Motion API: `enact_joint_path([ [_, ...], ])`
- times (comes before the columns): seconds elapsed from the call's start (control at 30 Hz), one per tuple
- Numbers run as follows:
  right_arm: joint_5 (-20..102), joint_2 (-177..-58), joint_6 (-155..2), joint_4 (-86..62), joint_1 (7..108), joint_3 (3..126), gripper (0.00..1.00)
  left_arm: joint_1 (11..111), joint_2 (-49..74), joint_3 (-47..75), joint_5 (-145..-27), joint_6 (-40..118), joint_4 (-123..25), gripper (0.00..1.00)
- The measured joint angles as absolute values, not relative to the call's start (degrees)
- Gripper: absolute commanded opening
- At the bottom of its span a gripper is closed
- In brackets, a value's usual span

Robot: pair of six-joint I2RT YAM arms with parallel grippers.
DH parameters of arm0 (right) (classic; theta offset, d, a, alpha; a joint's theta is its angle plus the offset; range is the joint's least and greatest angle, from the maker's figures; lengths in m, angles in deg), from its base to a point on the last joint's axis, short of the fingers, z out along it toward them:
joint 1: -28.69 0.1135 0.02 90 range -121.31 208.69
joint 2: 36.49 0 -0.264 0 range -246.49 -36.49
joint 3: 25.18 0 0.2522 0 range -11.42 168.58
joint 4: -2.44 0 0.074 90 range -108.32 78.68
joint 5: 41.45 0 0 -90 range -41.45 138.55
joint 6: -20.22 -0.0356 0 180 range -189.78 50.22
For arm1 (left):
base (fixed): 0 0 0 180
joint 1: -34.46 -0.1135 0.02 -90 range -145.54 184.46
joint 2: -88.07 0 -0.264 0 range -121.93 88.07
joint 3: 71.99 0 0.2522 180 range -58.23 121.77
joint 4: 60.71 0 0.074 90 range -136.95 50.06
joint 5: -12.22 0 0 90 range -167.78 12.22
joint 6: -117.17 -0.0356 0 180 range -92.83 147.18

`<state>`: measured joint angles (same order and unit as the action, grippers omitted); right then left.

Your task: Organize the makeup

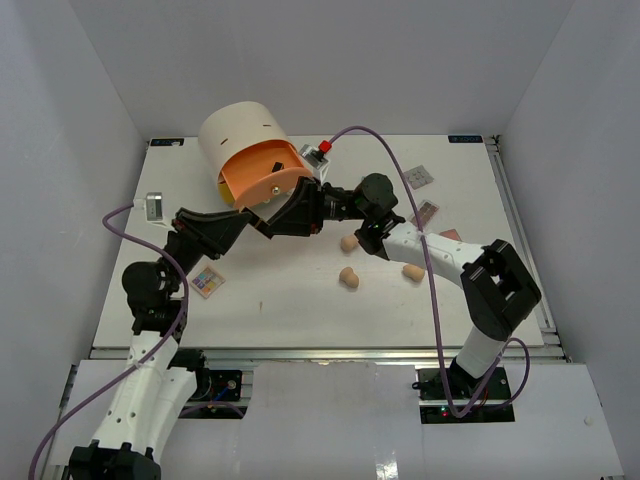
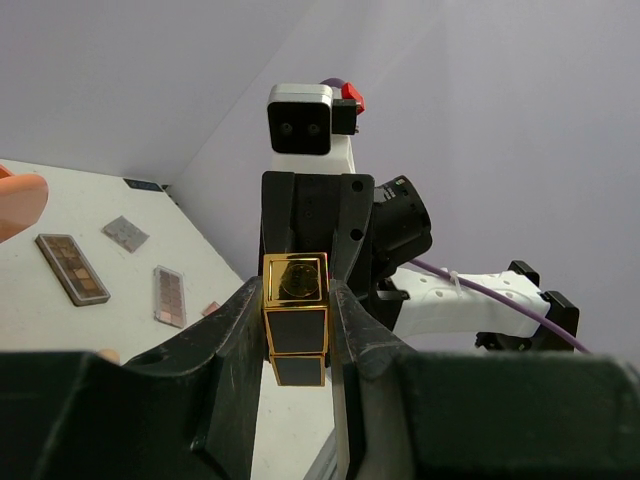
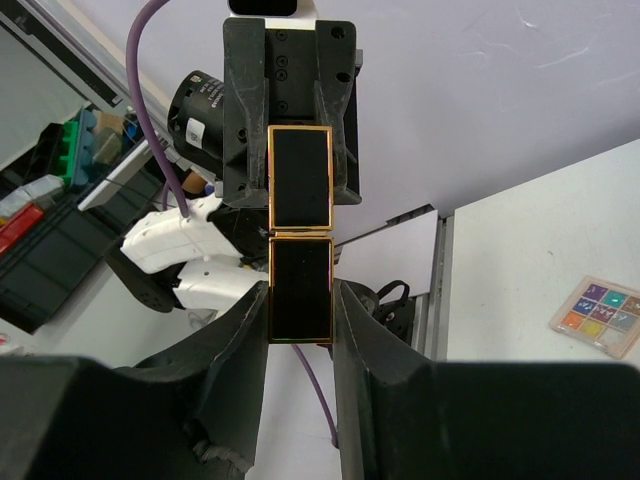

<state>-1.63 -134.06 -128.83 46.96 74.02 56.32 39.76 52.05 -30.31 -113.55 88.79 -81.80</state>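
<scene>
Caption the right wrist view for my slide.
Right hand and left hand both clamp the black-and-gold compact, one at each end.

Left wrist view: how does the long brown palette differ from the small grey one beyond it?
The brown palette is long and narrow in a dark frame; the grey palette is shorter and squarer. The brown palette shows rows of tan and brown pans; the grey palette looks plain grey. Both lie flat on the white table, apart.

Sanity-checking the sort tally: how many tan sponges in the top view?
3. One sponge just below the right arm's wrist, a second nearer the front edge, a third right of that. Others may be hidden beneath the arms.
</scene>
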Motion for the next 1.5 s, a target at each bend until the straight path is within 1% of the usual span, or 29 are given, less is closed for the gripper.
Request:
enact_joint_path([
  [0.43,-4.3,-135.7,-134.5,53.4,72.9,56.4,0.08,42.7,51.7,-31.9,-111.6,88.0,-85.1,0.00],
  [1.0,-9.4,-136.2,-136.0,56.4,69.5,57.2,0.08,55.6,47.6,-33.3,-96.8,81.9,-90.3,0.00],
  [1.03,-9.6,-136.2,-136.0,56.6,69.3,57.3,0.09,56.2,47.2,-33.3,-96.1,81.5,-90.7,0.00],
  [1.1,-10.1,-136.2,-136.0,56.6,69.0,57.3,0.19,57.0,46.5,-33.1,-95.2,80.8,-91.0,0.00],
  [1.23,-10.2,-136.2,-135.5,56.6,68.8,57.3,0.32,57.7,46.1,-31.6,-94.6,79.5,-89.2,0.00],
  [1.43,-8.5,-134.6,-133.7,56.3,68.7,56.3,0.55,58.9,45.4,-28.7,-96.4,77.8,-84.7,0.00],
  [1.5,-7.6,-133.7,-132.5,55.9,68.8,55.8,0.66,60.5,44.3,-28.5,-98.7,78.0,-82.9,0.00],
])
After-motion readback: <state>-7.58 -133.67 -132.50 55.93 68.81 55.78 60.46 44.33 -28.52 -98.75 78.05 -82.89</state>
